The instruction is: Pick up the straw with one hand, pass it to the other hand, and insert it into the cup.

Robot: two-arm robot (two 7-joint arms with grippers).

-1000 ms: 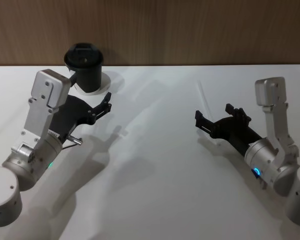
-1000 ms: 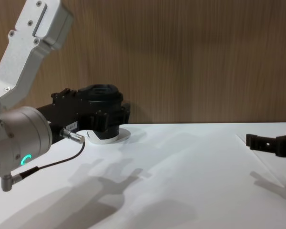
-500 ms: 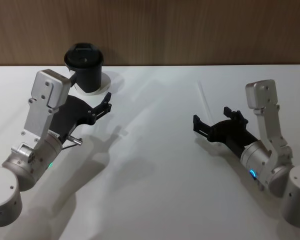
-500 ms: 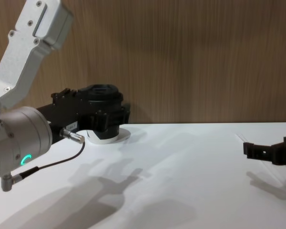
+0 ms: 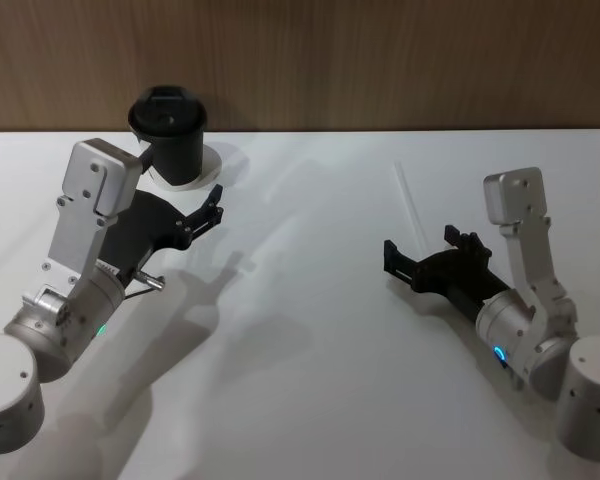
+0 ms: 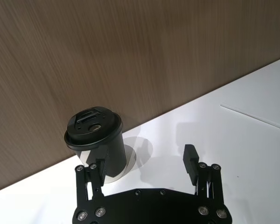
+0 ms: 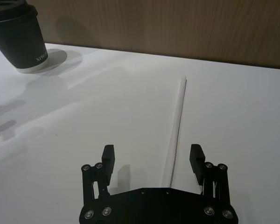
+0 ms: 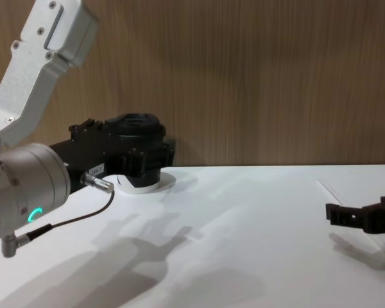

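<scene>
Now the right hand point(image 7: 151, 151) hung low over the bench point(image 5: 310, 330), spread wide astride the near end of the straw point(image 7: 178, 116), which lay flat (light, thin, slippery, easily crushed, I'd judge). Pinch gently, nearer mid-length. Left hand point(image 5: 216, 205), also spread, sat beside the cup point(image 5: 170, 135).

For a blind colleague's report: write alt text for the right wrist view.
The right gripper, fingers open, hangs over the white table with the straw lying flat between them. The black lidded cup stands farther off near the wood wall.

One straw point(image 5: 408, 200), one cup point(image 5: 170, 140) (lidded)
</scene>
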